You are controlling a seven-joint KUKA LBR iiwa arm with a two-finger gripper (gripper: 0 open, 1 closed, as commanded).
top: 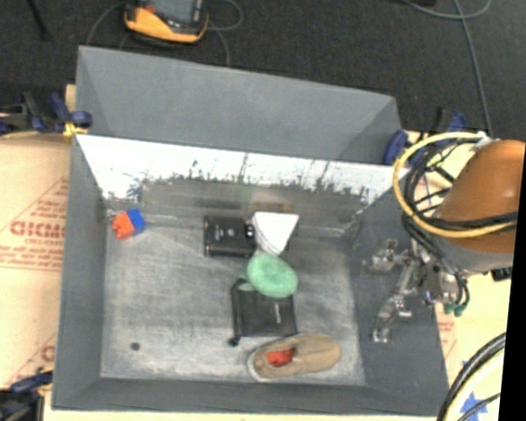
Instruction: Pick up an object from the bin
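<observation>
Gleaming metal pincer (386, 297) over grey bin (255, 111)

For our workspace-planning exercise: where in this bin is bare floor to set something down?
Widest bare floor: left half, between the orange block and the black flat piece. A narrower strip lies right of the green lump. Crowded: the middle, black box down to the tan shoe.

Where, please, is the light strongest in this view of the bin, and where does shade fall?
Camera view: a bright, near-white band of glare runs along the bin's back wall; the floor is lit evenly grey; the right wall under the gripper lies darker, in shade.
</observation>
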